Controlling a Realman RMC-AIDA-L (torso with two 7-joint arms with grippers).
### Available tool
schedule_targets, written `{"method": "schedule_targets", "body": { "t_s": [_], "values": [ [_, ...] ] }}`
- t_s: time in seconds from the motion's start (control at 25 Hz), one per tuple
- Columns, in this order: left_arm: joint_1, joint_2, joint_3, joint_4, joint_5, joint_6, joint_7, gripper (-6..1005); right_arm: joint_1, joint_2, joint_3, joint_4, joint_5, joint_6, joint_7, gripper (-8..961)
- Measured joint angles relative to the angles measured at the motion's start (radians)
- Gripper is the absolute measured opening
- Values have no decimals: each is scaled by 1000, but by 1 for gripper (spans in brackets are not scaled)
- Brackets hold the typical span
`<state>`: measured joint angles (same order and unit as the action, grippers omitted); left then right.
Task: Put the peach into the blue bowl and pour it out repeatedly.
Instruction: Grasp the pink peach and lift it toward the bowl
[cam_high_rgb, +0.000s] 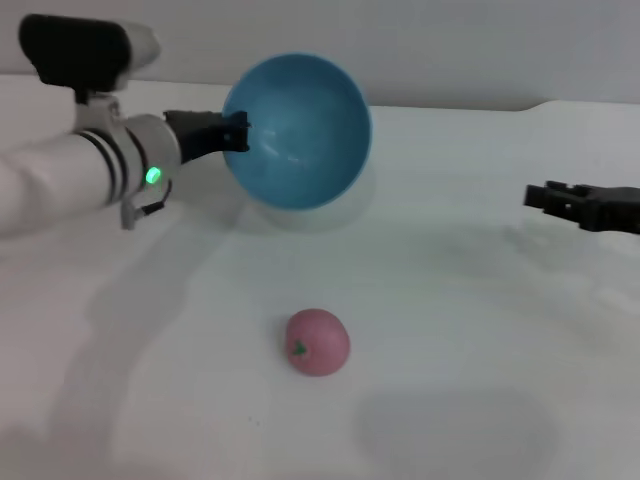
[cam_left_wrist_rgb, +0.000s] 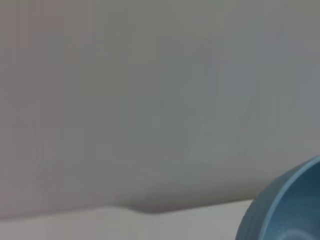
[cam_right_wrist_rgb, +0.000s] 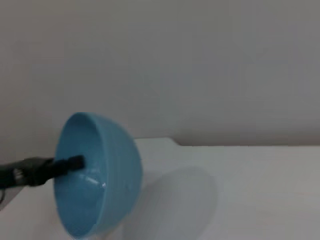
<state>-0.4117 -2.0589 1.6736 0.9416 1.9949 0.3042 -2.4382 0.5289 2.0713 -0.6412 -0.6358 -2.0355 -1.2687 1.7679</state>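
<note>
The blue bowl (cam_high_rgb: 298, 130) is held off the table at the back, tipped on its side so its empty inside faces me. My left gripper (cam_high_rgb: 238, 132) is shut on its rim, also seen from the right wrist (cam_right_wrist_rgb: 75, 163). A slice of the bowl (cam_left_wrist_rgb: 287, 207) shows in the left wrist view. The peach (cam_high_rgb: 318, 342) lies on the white table in front, well below the bowl, stem mark facing me. My right gripper (cam_high_rgb: 540, 196) hovers at the right edge, away from both.
The white table (cam_high_rgb: 450, 300) stretches across the view, with a pale wall behind its far edge. A faint shadow of the bowl falls on the table beneath it.
</note>
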Motion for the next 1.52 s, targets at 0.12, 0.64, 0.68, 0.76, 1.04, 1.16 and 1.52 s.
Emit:
{"method": "schedule_targets", "body": {
  "t_s": [0.12,0.64,0.68,0.76,1.04,1.16,1.52],
  "values": [
    [-23,5,-206,-5,7,231,-1,0,32,3,-44,20,8,1,-33,404],
    [-61,43,-500,-4,237,675,-131,-1,287,14,-389,256,52,78,-222,429],
    [-61,41,-501,-3,241,677,-134,-1,309,17,-430,274,72,89,-233,453],
    [-62,36,-502,-3,243,677,-135,-1,340,19,-496,302,122,118,-243,500],
    [-64,25,-505,-5,245,678,-133,-1,359,19,-729,325,327,179,-247,612],
    [-64,25,-505,-5,245,677,-136,-1,352,20,-832,336,429,194,-247,607],
    [-73,19,-506,-4,245,673,-131,-1,298,20,-1331,286,802,332,-221,605]
  ]
}}
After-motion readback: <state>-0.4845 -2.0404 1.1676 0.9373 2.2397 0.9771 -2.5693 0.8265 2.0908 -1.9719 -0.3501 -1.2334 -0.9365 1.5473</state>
